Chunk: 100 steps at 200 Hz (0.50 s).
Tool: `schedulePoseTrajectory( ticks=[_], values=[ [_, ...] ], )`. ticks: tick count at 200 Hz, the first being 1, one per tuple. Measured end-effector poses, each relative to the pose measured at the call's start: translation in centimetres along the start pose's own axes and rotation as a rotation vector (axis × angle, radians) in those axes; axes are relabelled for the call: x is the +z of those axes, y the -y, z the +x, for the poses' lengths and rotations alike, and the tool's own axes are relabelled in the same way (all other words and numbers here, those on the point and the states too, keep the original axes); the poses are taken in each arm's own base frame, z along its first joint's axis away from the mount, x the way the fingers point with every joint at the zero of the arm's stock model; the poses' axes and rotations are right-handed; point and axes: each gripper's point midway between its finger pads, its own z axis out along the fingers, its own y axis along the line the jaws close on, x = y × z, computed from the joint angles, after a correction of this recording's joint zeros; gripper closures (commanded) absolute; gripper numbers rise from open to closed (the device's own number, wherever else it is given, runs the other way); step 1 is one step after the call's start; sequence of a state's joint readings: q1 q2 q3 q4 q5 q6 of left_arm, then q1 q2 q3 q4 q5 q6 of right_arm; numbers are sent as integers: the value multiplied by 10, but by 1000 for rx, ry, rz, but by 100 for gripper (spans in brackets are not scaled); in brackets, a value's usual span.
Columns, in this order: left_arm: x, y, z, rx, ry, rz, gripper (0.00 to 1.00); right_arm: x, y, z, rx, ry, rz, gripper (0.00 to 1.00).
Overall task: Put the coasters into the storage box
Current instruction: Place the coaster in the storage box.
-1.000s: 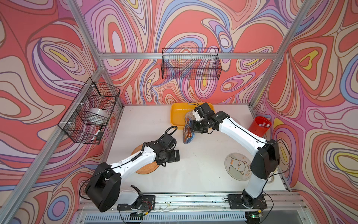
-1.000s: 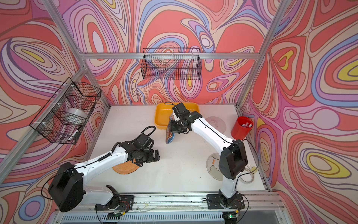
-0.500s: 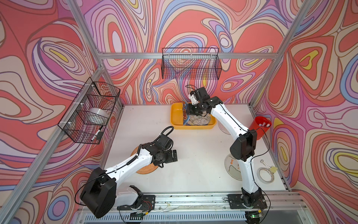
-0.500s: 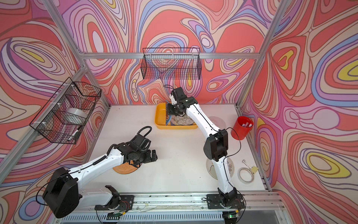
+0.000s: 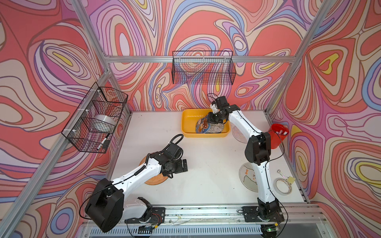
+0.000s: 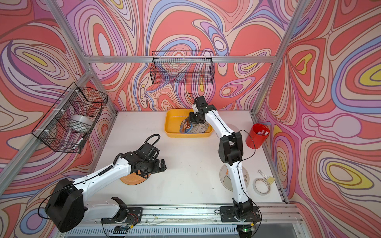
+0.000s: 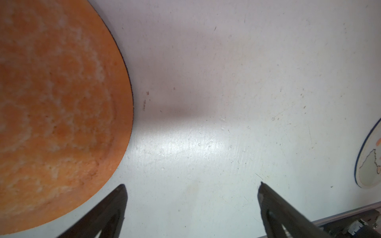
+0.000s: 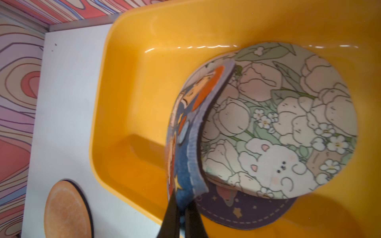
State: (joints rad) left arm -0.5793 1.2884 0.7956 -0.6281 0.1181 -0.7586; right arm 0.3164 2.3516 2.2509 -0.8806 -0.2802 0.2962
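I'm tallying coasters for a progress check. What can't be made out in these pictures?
- Stack in the storage box: right wrist view; the flower coaster covers all but the edge of a purple coaster, count unclear.
- Orange coaster: both top views; the left arm hides part.
- Pale coaster: both top views; the right arm crosses it.
- Red cup contents: top view, too small.

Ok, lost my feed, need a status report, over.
Right jaws shut on blue coaster, on edge inside storage box, above floral coaster. Left jaws open, empty, beside orange coaster. Nothing blocking the box.
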Motion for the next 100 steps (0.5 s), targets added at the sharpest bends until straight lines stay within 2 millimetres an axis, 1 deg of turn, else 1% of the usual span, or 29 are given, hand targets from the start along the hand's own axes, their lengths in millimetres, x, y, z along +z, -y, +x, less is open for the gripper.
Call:
schedulePoseTrajectory(
  ticks=[8, 11, 19, 21, 29, 39, 43, 47, 56, 68, 100],
  values=[
    [0, -1, -1, -1, 1, -1, 0, 1, 10, 1, 6, -6, 13, 100],
    [0, -1, -1, -1, 1, -2, 0, 2, 14, 1, 8, -10, 18, 96],
    [0, -2, -1, -2, 1, -4, 0, 3, 22, 1, 12, -15, 31, 81],
    [-1, -3, -1, -3, 1, -5, 0, 3, 25, 1, 14, -15, 35, 79],
    [-1, -4, -2, -6, 3, -9, 0, 3, 32, 2, 16, -19, 48, 61],
    [-2, -6, -3, -11, 5, -11, 0, 3, 39, 2, 12, -23, 67, 42],
    [-2, -7, -4, -14, 7, -12, 0, 2, 41, 2, 14, -24, 73, 35],
    [-3, -8, -4, -17, 9, -15, 0, 2, 43, 3, 11, -25, 79, 31],
    [-4, -10, -6, -23, 13, -18, 0, 2, 45, 3, 8, -26, 91, 25],
    [-5, -13, -8, -29, 19, -26, 0, 2, 47, 4, 1, -29, 100, 20],
    [-9, -27, -14, -58, 37, -55, 0, 3, 49, 7, -5, -39, 117, 16]
  ],
)
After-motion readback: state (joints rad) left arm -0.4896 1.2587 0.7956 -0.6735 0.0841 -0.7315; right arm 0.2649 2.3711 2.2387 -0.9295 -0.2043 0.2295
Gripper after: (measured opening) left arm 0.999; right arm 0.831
